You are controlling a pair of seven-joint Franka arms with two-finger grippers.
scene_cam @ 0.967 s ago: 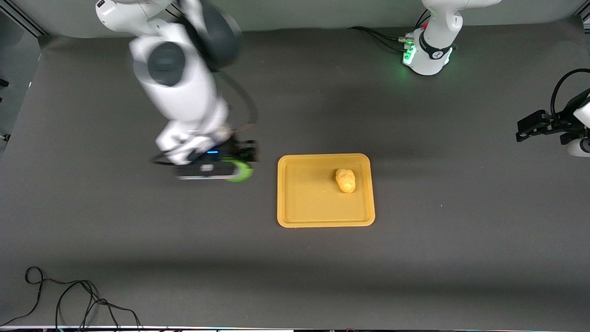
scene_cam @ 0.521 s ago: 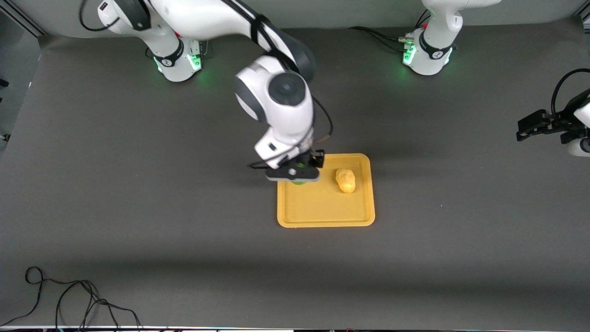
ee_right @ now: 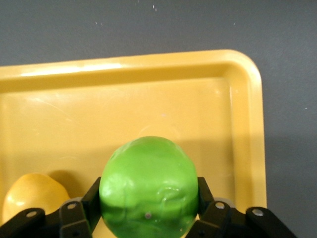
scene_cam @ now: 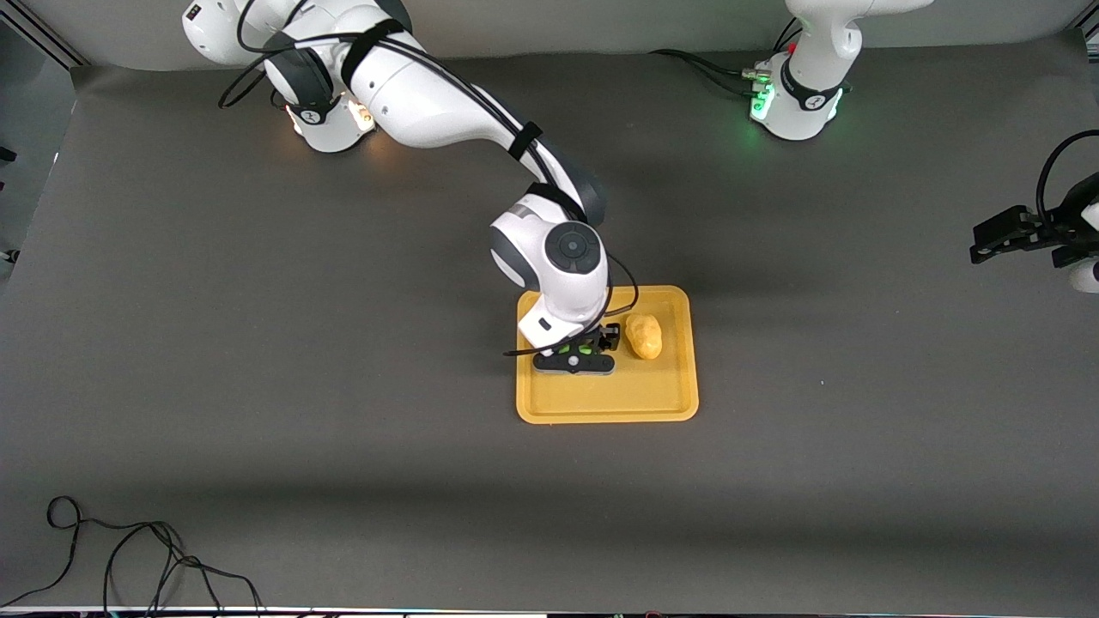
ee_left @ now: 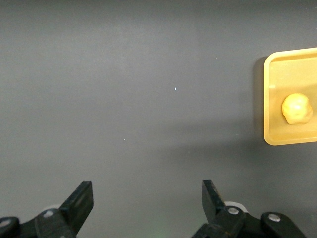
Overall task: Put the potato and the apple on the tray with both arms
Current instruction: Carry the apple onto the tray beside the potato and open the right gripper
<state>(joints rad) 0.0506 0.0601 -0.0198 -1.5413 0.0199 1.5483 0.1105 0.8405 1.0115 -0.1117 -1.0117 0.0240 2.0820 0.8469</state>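
apple (scene_cam: 584, 350) shows from the front as green slivers under my right gripper (scene_cam: 574, 356), which hangs over the tray (scene_cam: 605, 408); potato (scene_cam: 644, 336) lies on the tray just beside it. my left gripper (scene_cam: 1000, 233) waits well apart from the tray, at the left arm's end of the table. left wrist: fingers (ee_left: 79, 204) spread wide, holding nothing, tray with potato in sight. right wrist: fingers (ee_right: 212, 210) clamped on both sides of the apple, over the tray floor.

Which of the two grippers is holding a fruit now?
The right gripper, shut on the green apple over the tray; the left gripper waits open, holding nothing.
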